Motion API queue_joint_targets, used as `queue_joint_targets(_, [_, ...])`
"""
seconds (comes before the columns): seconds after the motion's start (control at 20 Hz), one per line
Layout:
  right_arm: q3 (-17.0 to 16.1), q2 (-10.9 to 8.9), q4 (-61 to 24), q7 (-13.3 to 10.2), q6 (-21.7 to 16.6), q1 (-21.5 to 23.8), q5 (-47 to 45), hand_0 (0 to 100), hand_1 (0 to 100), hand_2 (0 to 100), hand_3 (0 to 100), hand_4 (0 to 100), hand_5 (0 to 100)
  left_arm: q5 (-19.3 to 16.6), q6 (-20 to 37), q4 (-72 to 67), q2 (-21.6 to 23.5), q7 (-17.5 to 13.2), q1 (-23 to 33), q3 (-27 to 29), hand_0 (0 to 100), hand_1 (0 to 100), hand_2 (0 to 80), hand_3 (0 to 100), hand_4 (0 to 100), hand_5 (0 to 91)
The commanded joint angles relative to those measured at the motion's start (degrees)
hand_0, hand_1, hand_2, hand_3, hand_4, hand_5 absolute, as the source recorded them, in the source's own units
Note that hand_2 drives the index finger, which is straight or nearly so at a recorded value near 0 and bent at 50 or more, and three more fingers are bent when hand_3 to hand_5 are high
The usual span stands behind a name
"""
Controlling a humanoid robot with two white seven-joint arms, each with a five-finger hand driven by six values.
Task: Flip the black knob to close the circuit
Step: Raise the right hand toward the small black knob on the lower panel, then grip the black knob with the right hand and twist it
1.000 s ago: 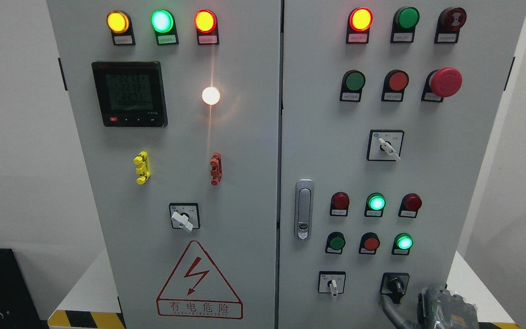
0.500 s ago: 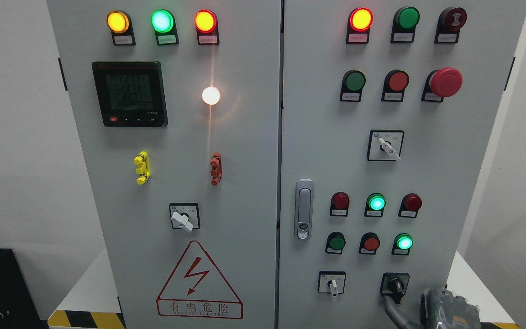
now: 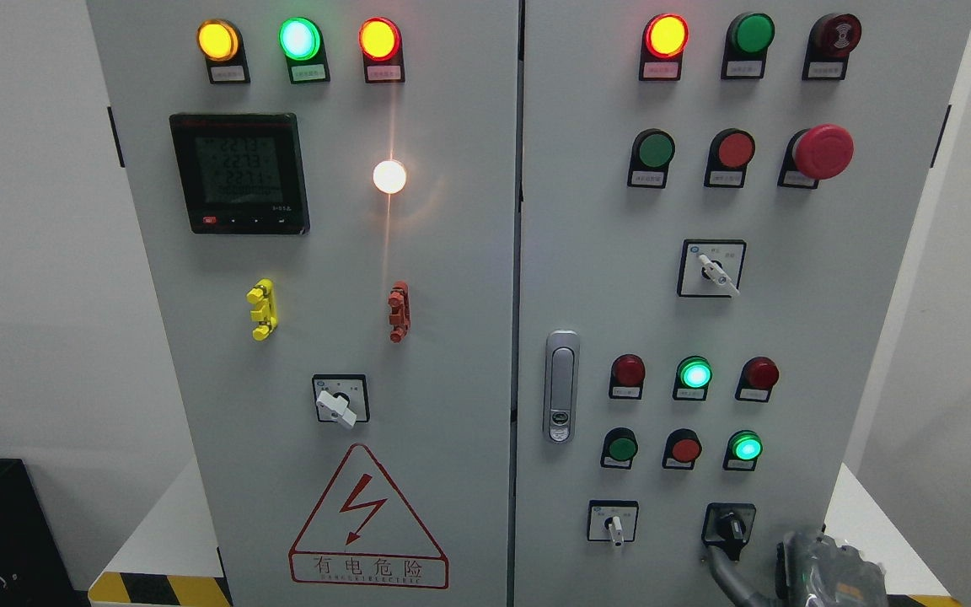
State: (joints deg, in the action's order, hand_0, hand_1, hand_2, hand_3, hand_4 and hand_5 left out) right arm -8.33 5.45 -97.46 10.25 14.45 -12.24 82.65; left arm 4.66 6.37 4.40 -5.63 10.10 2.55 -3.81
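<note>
Black knob [image 3: 732, 527] sits at the lower right of the grey cabinet [image 3: 452, 337], on its right door, to the right of a white selector switch [image 3: 614, 524]; the right hand [image 3: 827, 573] shows at the bottom edge just right of the knob, one grey finger [image 3: 717, 561] reaching up to touch its underside; whether its other fingers are curled I cannot tell.

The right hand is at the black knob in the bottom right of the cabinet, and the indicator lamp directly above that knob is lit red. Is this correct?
Not quite. In the head view the right hand is at the black knob in the bottom right of the cabinet, but the indicator lamp directly above that knob is lit green, not red.
</note>
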Motion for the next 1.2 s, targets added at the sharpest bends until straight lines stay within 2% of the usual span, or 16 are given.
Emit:
queue_joint_targets(0.0, [-3.35, -0.18, -0.1, 0.12, -0.03, -0.07, -0.38, 0, 0, 96, 100, 100, 100, -0.01, 0.04, 0.0, 0.0, 0.01, 0.0, -0.05, 12, 56, 0.0, 0, 0, 0.0])
queue_joint_targets(0.35, [-4.41, -0.18, -0.27, 0.21, -0.21, -0.6, -0.47, 0, 0, 96, 100, 100, 100, -0.01, 0.04, 0.0, 0.0, -0.08, 0.0, 0.03, 12, 56, 0.0, 0, 0, 0.0])
queue_joint_targets(1.15, [-4.59, -0.18, -1.06, 0.12, -0.21, -0.77, -2.14, 0, 0, 96, 100, 100, 100, -0.01, 0.04, 0.0, 0.0, -0.08, 0.0, 0.03, 12, 56, 0.0, 0, 0, 0.0])
